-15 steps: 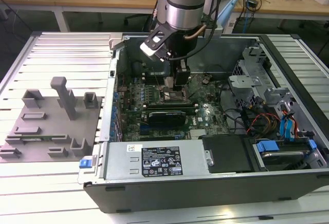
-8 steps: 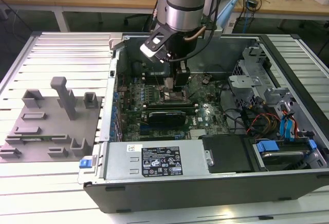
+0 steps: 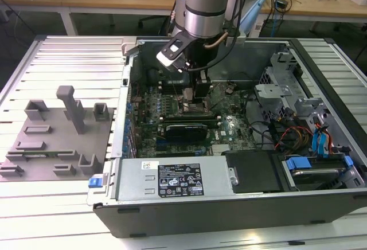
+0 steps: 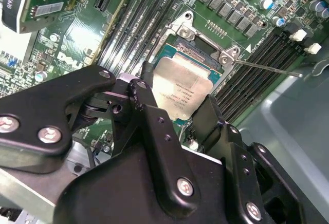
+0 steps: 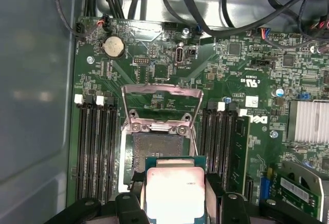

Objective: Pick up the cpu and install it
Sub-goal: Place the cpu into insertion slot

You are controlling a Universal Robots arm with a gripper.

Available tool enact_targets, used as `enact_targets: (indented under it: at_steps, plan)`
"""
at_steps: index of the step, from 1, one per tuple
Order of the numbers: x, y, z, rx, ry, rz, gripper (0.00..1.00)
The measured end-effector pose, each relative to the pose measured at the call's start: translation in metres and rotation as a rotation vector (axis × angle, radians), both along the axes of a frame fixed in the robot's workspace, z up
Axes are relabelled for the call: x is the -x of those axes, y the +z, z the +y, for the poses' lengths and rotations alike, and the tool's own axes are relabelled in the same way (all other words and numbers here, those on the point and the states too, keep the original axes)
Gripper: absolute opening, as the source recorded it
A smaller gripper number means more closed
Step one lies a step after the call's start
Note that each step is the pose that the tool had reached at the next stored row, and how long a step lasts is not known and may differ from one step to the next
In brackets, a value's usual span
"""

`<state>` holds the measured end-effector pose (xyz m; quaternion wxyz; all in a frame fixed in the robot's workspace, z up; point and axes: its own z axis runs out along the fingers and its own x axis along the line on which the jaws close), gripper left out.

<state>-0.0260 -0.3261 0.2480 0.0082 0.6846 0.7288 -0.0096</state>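
Note:
The cpu point(image 4: 181, 86), a flat silvery square on a green base, sits between my gripper's point(image 4: 177, 94) black fingers point(image 4: 145, 76), which press on two opposite edges. In the first wrist view the cpu point(image 5: 175, 190) hangs just over one end of the open socket point(image 5: 158, 144), partly covering it, with the socket's metal load plate point(image 5: 162, 96) swung up. In the exterior view my gripper point(image 3: 195, 94) reaches down into the open computer case point(image 3: 229, 204), above the middle of the green motherboard point(image 3: 229, 127).
Memory slots point(image 5: 95, 147) flank the socket on both sides. A thin retention lever point(image 4: 267, 69) sticks out beside it. A card point(image 3: 184, 129), power supply point(image 3: 172, 178), drive cage point(image 3: 287, 84) and cables crowd the case. A grey fixture plate point(image 3: 51, 141) lies outside, at the exterior view's left.

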Motion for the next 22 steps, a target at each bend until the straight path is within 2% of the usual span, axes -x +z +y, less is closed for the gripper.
enact_targets:
  at_steps: [4,8,15,19,22]
  plan:
    - [0.0,-0.0057,0.0004,0.0001,0.0,0.0,0.55]
    - [0.0001,-0.0081,0.001,0.0002,0.0,0.0001,0.55]
    - [0.0001,-0.0121,0.0047,-0.0002,0.0,-0.0001,0.55]
    - [0.0001,-0.0226,0.0057,0.0,-0.001,0.0,0.55]
    - [0.0001,-0.024,0.006,0.0002,-0.007,0.0001,0.55]
